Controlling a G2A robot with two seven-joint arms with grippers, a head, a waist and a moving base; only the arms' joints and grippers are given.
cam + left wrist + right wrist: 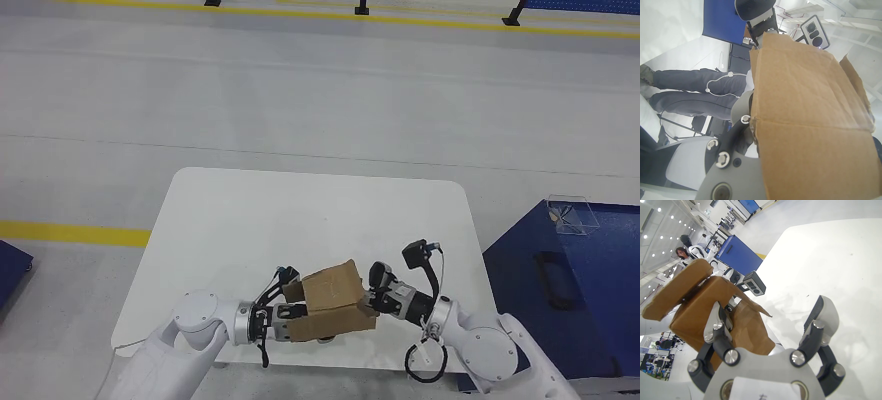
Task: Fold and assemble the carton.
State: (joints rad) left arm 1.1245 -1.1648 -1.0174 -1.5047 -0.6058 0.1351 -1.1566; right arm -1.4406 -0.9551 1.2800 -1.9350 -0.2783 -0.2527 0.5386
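A brown cardboard carton (pixel 332 300), partly folded with loose flaps, is held above the front edge of the white table (pixel 300 210). My left gripper (pixel 287 302) clamps its left end. In the left wrist view the carton (pixel 810 94) covers the jaws, with one finger (pixel 743 121) pressed on its edge. My right gripper (pixel 373 292) is at the carton's right end. In the right wrist view that gripper (pixel 770 306) is open wide. One finger (pixel 720 317) lies against the carton (pixel 694 313) under a flap, and the other finger (pixel 821 311) is free over the table.
A blue cabinet (pixel 570 290) stands right of the table, with a clear container (pixel 572 213) on top. The table's back and middle are bare white surface. Both arms sit close to the near table edge.
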